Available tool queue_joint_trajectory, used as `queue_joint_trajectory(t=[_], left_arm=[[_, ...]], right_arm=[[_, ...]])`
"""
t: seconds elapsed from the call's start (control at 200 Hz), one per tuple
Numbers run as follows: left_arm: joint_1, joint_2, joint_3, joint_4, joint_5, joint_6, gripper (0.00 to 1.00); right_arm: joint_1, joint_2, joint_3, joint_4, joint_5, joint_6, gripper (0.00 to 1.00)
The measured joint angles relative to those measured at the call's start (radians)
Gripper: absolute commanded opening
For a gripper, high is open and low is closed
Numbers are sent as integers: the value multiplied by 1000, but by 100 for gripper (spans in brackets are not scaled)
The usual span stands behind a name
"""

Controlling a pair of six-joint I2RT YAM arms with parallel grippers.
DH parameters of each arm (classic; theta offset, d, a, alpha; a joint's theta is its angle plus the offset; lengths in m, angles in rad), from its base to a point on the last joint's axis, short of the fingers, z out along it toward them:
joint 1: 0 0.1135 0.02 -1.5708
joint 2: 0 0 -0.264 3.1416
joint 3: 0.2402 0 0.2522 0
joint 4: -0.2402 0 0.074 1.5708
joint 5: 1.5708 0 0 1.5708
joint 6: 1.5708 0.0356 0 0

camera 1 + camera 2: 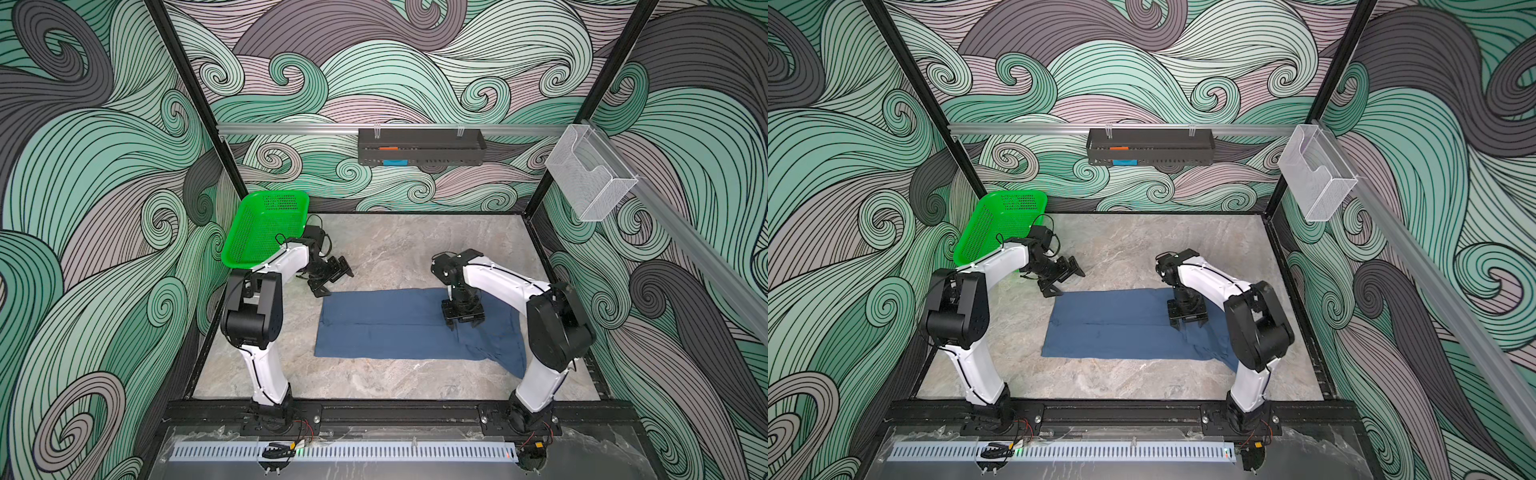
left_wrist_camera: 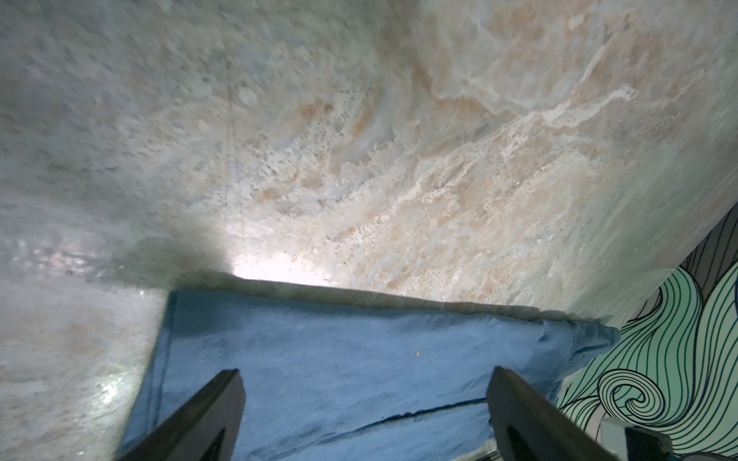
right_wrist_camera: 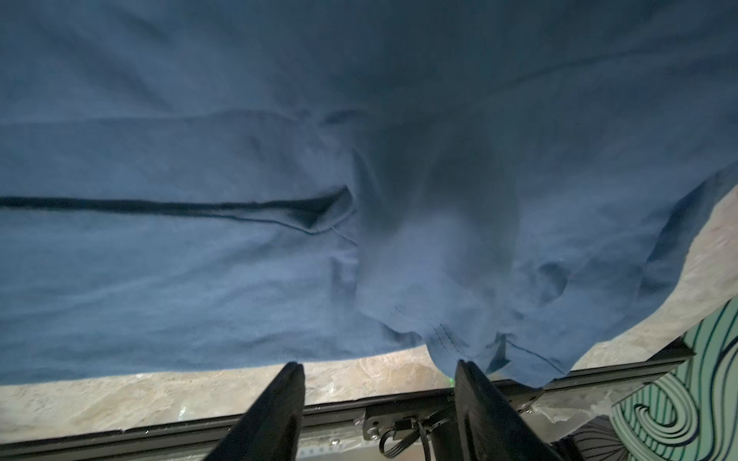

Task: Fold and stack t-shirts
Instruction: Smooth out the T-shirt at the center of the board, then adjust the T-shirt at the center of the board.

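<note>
The t-shirt (image 1: 386,328) is lying on the tabletop (image 1: 386,249), folded into a band, right end rumpled. The right jaws are hovering there half open and empty, probably to tidy it; the left jaws are idling wide open, empty, beside its other end.

A green perforated basket (image 1: 259,232) (image 1: 994,226) is sitting at the far left corner of the table (image 1: 395,249) (image 1: 1129,245) in both top views. The table is showing a marbled grey and tan surface, seen close up in the left wrist view (image 2: 359,139).

On the back wall a black tray (image 1: 422,151) is hanging from a silver rail (image 1: 291,129), holding something orange (image 1: 388,148) and something blue (image 1: 395,162).

A white wire-mesh holder (image 1: 590,174) is hanging on the right wall's rail, well apart from the tray. Swirling green, grey and mauve waves (image 1: 83,166) are covering the walls. A pale slotted strip (image 1: 374,451) is running along the front.
</note>
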Motion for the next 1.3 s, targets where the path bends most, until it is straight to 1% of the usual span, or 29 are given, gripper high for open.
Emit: queue_joint_trajectory(t=[0.065, 0.255, 0.385, 0.45, 0.55, 0.64, 0.675, 0.73, 0.775, 0.846, 0.951, 1.081, 1.301], left_arm=[[0, 0, 0, 0, 0, 0, 99], [7, 0, 0, 0, 2, 0, 99], [8, 1, 2, -1, 6, 0, 99], [8, 8, 19, -7, 13, 0, 99], [4, 42, 78, -12, 27, 0, 99], [-1, 80, 129, -6, 42, -1, 99], [-1, 89, 140, -7, 46, -2, 99], [-2, 101, 154, -7, 54, -6, 99], [-2, 108, 163, -5, 61, -10, 99], [-2, 118, 177, -5, 75, -19, 99], [-6, 126, 184, 2, 92, -26, 99], [-6, 126, 180, 10, 102, -28, 99], [-6, 126, 132, 22, 117, -28, 99]], right_arm=[[26, 28, 9, 0, 28, -2, 48], [48, 89, 10, -7, 89, 0, 41], [48, 98, 27, -18, 110, 10, 50], [40, 74, 26, -16, 84, 27, 62], [-6, -18, -18, 44, -74, 77, 69], [-81, -138, -127, 154, -273, 175, 75], [-113, -177, -184, 209, -353, 222, 84], [-146, -204, -256, 274, -444, 303, 98], [-163, -204, -302, 317, -504, 344, 99], [-180, -191, -336, 354, -558, 403, 99], [-212, -182, -313, 334, -562, 431, 99], [-284, -138, -228, 265, -510, 431, 99], [-400, 58, -169, 172, -431, 425, 99]])
